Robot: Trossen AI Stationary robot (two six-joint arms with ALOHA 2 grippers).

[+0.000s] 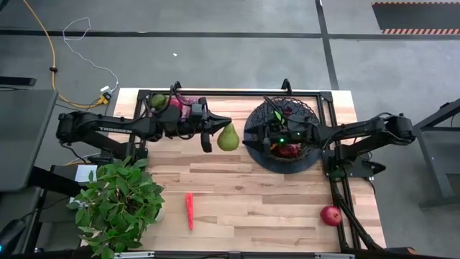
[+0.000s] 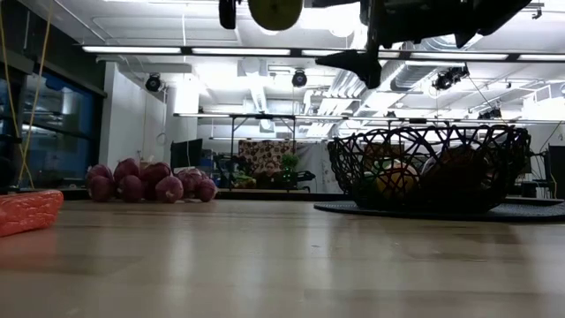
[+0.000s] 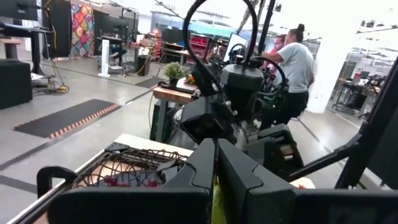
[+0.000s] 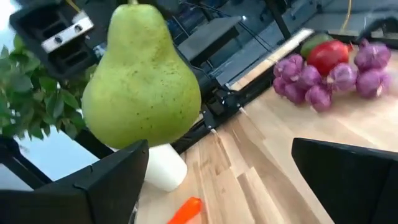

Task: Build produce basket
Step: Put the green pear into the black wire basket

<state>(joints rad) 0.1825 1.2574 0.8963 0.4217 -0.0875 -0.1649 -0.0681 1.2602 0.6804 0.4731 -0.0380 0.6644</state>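
Observation:
A green pear is up in the air between the two arms, and it fills the upper left of the right wrist view. My left gripper reaches in from the table's left and is shut on it. The black wire basket stands right of centre with several fruits inside. My right gripper hovers open over the basket's left rim, its fingers pointing at the pear. A red chilli and a red apple lie near the front edge. Red onions with a lime and an apple rest at the far left. My left gripper pinches the pear between its two fingers, coming level from the table's left. Only a yellow-green sliver shows between them, but they hold the pear by its stem end. The pear is lifted clear, high above the table.
A leafy potted plant fills the near left corner. A black frame runs along the table's far and right edges. Bare wood lies between the chilli and the apple. People stand in the room beyond.

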